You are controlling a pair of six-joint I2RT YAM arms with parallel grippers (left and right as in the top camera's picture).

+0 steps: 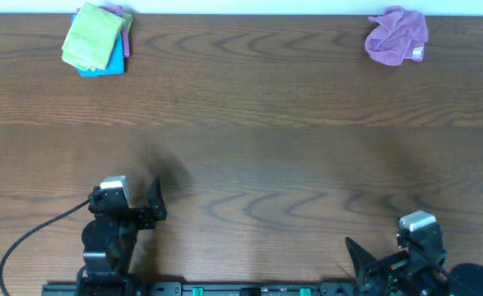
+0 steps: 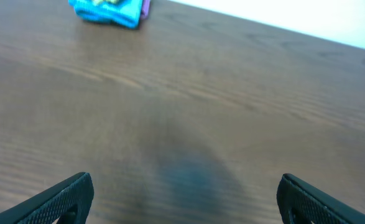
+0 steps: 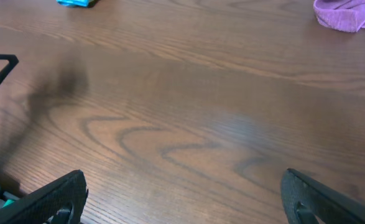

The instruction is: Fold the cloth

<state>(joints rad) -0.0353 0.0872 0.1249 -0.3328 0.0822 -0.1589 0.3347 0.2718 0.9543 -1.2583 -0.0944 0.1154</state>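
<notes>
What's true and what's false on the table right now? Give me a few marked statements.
The cloth lies folded on a blue cloth at the far left. True.
The left gripper holds the cloth. False: it is open, empty and well apart from it.
The purple cloth is neatly folded. False: it is crumpled.
The right gripper is open. True.

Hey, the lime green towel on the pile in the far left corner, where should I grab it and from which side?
Pinch the lime green towel at its near-left corner, the open left gripper coming from the left. It lies folded flat on top, and that corner seems to jut past the blue cloth beneath, so the pinch likely takes it alone.
</notes>
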